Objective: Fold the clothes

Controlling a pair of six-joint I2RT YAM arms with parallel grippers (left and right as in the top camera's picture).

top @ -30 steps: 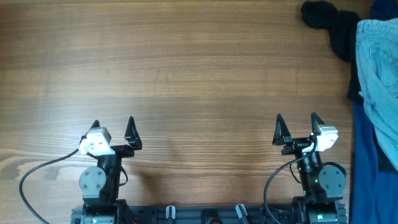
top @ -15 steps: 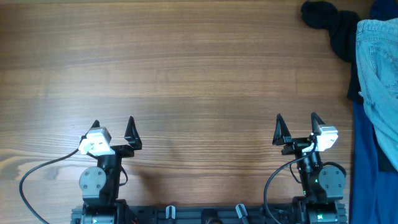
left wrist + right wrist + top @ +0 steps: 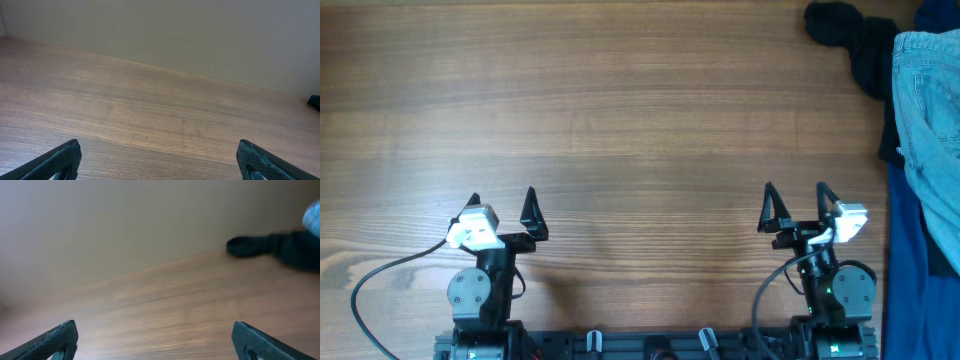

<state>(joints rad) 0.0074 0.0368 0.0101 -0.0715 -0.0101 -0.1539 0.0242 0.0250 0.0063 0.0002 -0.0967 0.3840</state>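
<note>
The light blue denim shorts [image 3: 927, 130] lie crumpled at the table's far right edge, partly cut off by the frame; a corner shows blurred in the right wrist view [image 3: 313, 216]. My left gripper [image 3: 502, 211] is open and empty near the front left. My right gripper [image 3: 794, 206] is open and empty near the front right, well short of the shorts. In the left wrist view my open fingers [image 3: 160, 159] frame bare wood. In the right wrist view my open fingers [image 3: 155, 339] frame bare, blurred wood.
A black garment [image 3: 855, 42] lies at the back right, beside and partly under the shorts; it shows in the right wrist view [image 3: 272, 245]. Dark blue fabric [image 3: 908, 270] lies along the right edge. The wooden table [image 3: 620, 130] spans the view.
The right gripper has turned slightly to the left; its wrist view is motion-blurred. The left arm and the clothes have not moved.
</note>
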